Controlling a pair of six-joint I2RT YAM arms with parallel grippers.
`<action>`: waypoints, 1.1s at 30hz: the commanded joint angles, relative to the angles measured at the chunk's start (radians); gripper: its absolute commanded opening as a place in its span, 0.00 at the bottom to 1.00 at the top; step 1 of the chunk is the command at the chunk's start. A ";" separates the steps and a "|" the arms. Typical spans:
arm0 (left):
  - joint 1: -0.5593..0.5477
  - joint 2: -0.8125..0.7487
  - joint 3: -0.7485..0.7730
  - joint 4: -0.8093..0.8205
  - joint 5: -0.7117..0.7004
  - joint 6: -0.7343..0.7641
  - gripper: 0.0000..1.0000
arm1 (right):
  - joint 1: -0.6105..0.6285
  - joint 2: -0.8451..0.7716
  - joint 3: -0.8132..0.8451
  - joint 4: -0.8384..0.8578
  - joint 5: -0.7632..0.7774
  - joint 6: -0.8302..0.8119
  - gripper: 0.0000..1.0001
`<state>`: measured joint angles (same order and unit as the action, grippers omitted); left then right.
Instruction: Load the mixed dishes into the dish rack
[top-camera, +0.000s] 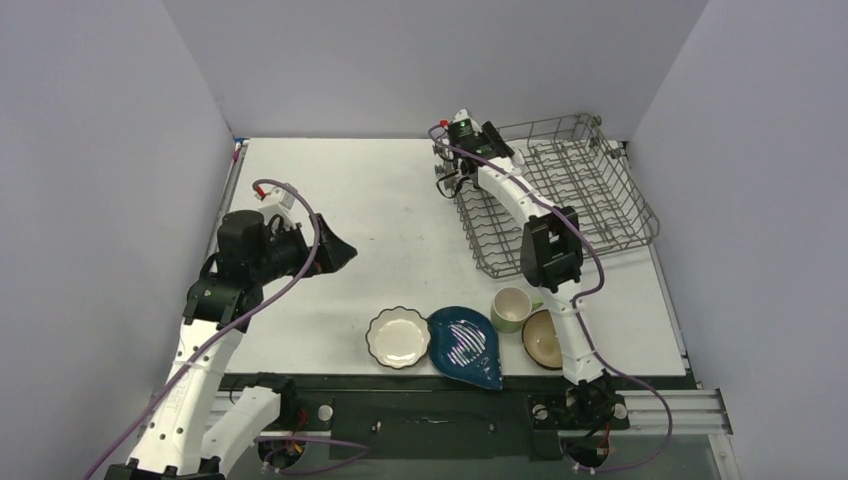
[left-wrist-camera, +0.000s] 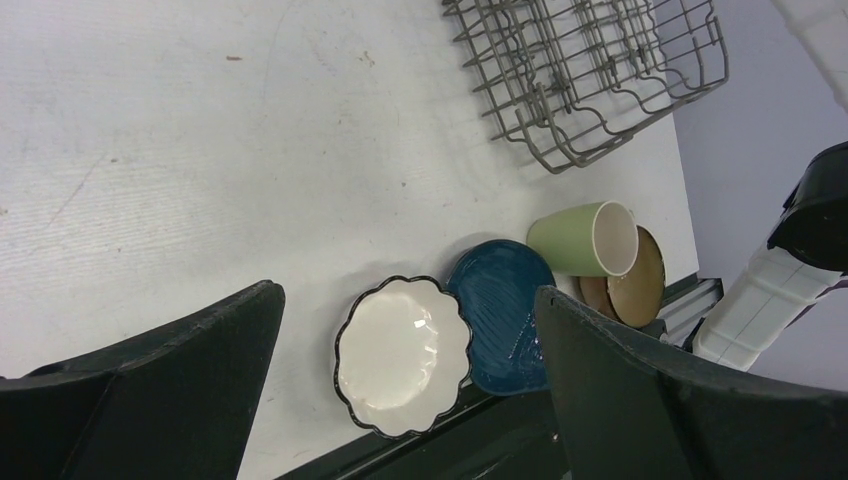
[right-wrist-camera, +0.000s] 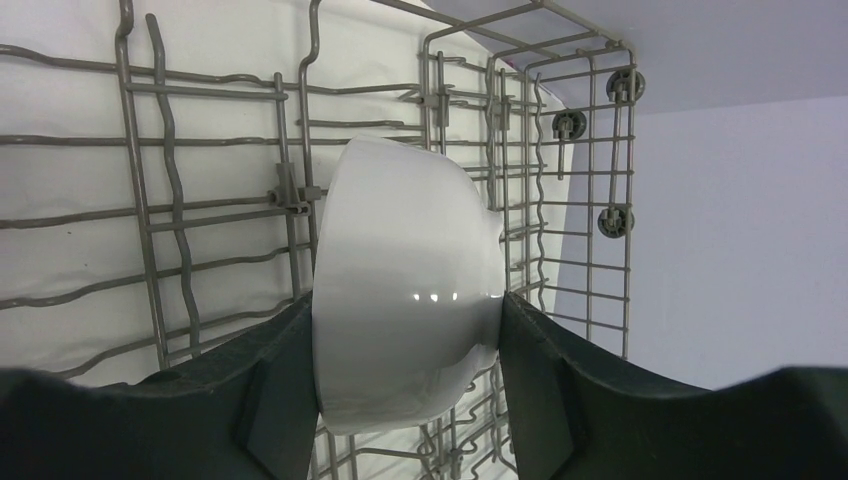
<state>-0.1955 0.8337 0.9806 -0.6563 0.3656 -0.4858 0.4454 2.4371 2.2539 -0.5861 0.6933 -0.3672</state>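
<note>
Right wrist camera tells it: the right gripper (right-wrist-camera: 405, 370) clamps the small white bowl (right-wrist-camera: 400, 270) on edge before the dish rack (right-wrist-camera: 292, 190) wires. Overhead, that bowl is hidden. The left gripper (left-wrist-camera: 408, 300) hangs spread wide and holds nothing, and its camera finds the white scalloped plate (left-wrist-camera: 400, 355), dark blue leaf-shaped dish (left-wrist-camera: 500, 300), pale green mug (left-wrist-camera: 580, 240) and brown bowl (left-wrist-camera: 635, 285) on the table (left-wrist-camera: 200, 150).

1 white bowl (right-wrist-camera: 400, 290), 1 brown bowl (top-camera: 543, 338), 1 white plate (top-camera: 398, 337), 1 blue dish (top-camera: 466, 345) and 1 green mug (top-camera: 512, 308): 5 dishes in all. 1 wire rack (top-camera: 600, 180), 1 table (top-camera: 350, 200), 2 robot arms (top-camera: 250, 255).
</note>
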 joint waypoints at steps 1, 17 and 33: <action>-0.002 -0.010 -0.027 0.016 0.027 0.009 0.96 | 0.010 0.012 0.065 0.055 0.031 -0.034 0.00; -0.001 -0.012 -0.042 0.017 0.038 0.007 0.96 | 0.053 0.071 0.082 0.111 -0.022 -0.079 0.00; 0.000 0.002 -0.075 0.041 0.045 0.007 0.96 | 0.035 0.107 0.087 0.130 -0.073 -0.079 0.19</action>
<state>-0.1955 0.8337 0.9161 -0.6575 0.3820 -0.4858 0.4892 2.5183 2.2929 -0.5022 0.6151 -0.4316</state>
